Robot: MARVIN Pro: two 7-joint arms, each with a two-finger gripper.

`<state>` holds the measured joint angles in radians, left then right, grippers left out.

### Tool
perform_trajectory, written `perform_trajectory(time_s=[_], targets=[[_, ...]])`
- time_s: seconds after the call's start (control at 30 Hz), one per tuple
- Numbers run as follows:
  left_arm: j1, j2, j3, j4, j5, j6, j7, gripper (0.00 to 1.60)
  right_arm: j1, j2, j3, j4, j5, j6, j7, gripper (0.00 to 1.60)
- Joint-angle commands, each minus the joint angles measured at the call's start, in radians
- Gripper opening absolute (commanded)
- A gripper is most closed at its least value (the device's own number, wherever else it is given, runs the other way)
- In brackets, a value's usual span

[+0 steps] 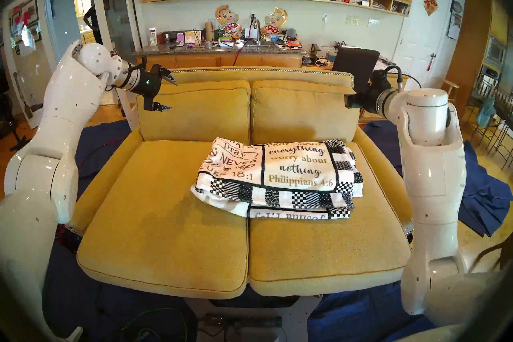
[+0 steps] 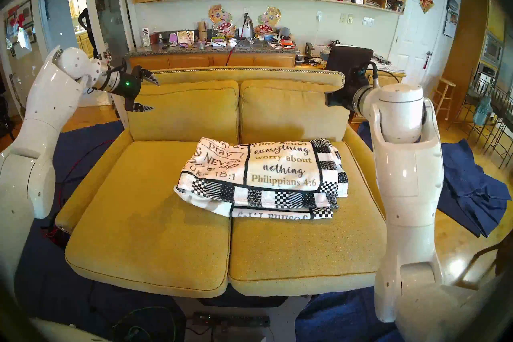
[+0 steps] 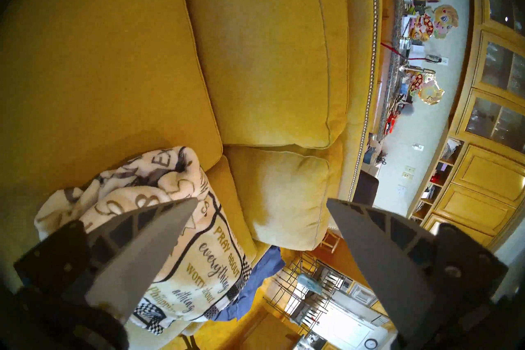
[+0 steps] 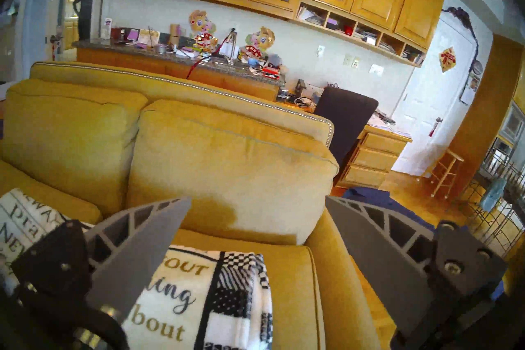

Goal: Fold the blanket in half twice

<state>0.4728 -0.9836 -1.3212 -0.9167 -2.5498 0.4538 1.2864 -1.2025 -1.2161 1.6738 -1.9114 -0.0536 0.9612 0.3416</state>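
Blanket [image 1: 277, 177] on sofa [image 1: 155, 222], well below both spread grippers.

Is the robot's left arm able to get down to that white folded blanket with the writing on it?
Probably yes. The left gripper hangs with jaws open above the yellow sofa, and nothing lies between it and the folded white fleece blanket, which sits on the seat uncovered.
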Motion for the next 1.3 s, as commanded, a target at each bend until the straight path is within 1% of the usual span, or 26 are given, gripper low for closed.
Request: perform_trajectory(time_s=[0.0,0.1,0.13,0.17,0.23,0.53,0.57,0.6,0.73,0.8,0.83,0.97,1.0,1.03,1.07,1.17,1.2,1.23,1.27], targets=[[-0.047,0.006,-0.029,-0.026,-0.056,0.031,0.041,1.6,-0.074,0.0,0.041,-0.115,0.019,-0.001,0.016,1.6],[-0.047,0.006,-0.037,-0.027,-0.078,0.046,0.075,1.6,-0.109,-0.001,0.058,-0.147,0.028,-0.001,0.026,1.6],[-0.047,0.006,-0.04,-0.027,-0.086,0.052,0.089,1.6,-0.127,-0.002,0.066,-0.173,0.032,-0.001,0.03,1.6],[-0.047,0.006,-0.042,-0.027,-0.093,0.058,0.1,1.6,-0.134,-0.002,0.072,-0.172,0.036,-0.001,0.033,1.6],[-0.042,0.008,-0.043,-0.029,-0.105,0.072,0.108,1.6,-0.157,-0.003,0.086,-0.199,0.04,-0.001,0.038,1.6],[-0.016,0.022,-0.029,-0.031,-0.154,0.145,0.082,1.6,-0.257,-0.025,0.151,-0.306,0.066,-0.001,0.056,1.6],[-0.013,0.026,-0.026,-0.031,-0.16,0.157,0.076,1.6,-0.276,-0.03,0.161,-0.333,0.068,-0.001,0.058,1.6],[-0.012,0.029,-0.022,-0.032,-0.162,0.166,0.073,1.6,-0.278,-0.033,0.164,-0.331,0.071,-0.001,0.059,1.6],[-0.004,0.047,-0.001,-0.035,-0.171,0.221,0.051,1.6,-0.318,-0.053,0.193,-0.387,0.075,-0.001,0.056,1.6],[0.0,0.063,0.014,-0.04,-0.174,0.255,0.027,1.6,-0.345,-0.065,0.208,-0.421,0.077,-0.001,0.055,1.6],[0.002,0.067,0.02,-0.041,-0.176,0.264,0.015,1.6,-0.346,-0.068,0.211,-0.416,0.079,-0.001,0.056,1.6],[0.003,0.09,0.055,-0.042,-0.189,0.313,-0.027,1.6,-0.399,-0.093,0.234,-0.489,0.08,-0.001,0.048,1.6],[0.005,0.097,0.067,-0.042,-0.188,0.322,-0.06,1.6,-0.394,-0.094,0.235,-0.474,0.084,-0.001,0.048,1.6],[0.003,0.102,0.074,-0.042,-0.194,0.334,-0.052,1.6,-0.416,-0.103,0.241,-0.508,0.082,-0.001,0.042,1.6],[0.005,0.108,0.085,-0.042,-0.194,0.342,-0.078,1.6,-0.416,-0.106,0.243,-0.504,0.084,-0.001,0.042,1.6],[0.002,0.126,0.115,-0.041,-0.203,0.37,-0.109,1.6,-0.439,-0.12,0.251,-0.53,0.085,-0.001,0.033,1.6],[-0.001,0.131,0.125,-0.041,-0.209,0.38,-0.107,1.6,-0.446,-0.125,0.253,-0.532,0.086,-0.001,0.03,1.6],[-0.001,0.14,0.142,-0.041,-0.208,0.388,-0.141,1.6,-0.451,-0.13,0.255,-0.532,0.087,-0.001,0.027,1.6],[-0.004,0.142,0.147,-0.04,-0.214,0.394,-0.133,1.6,-0.456,-0.133,0.256,-0.532,0.087,-0.001,0.025,1.6]])
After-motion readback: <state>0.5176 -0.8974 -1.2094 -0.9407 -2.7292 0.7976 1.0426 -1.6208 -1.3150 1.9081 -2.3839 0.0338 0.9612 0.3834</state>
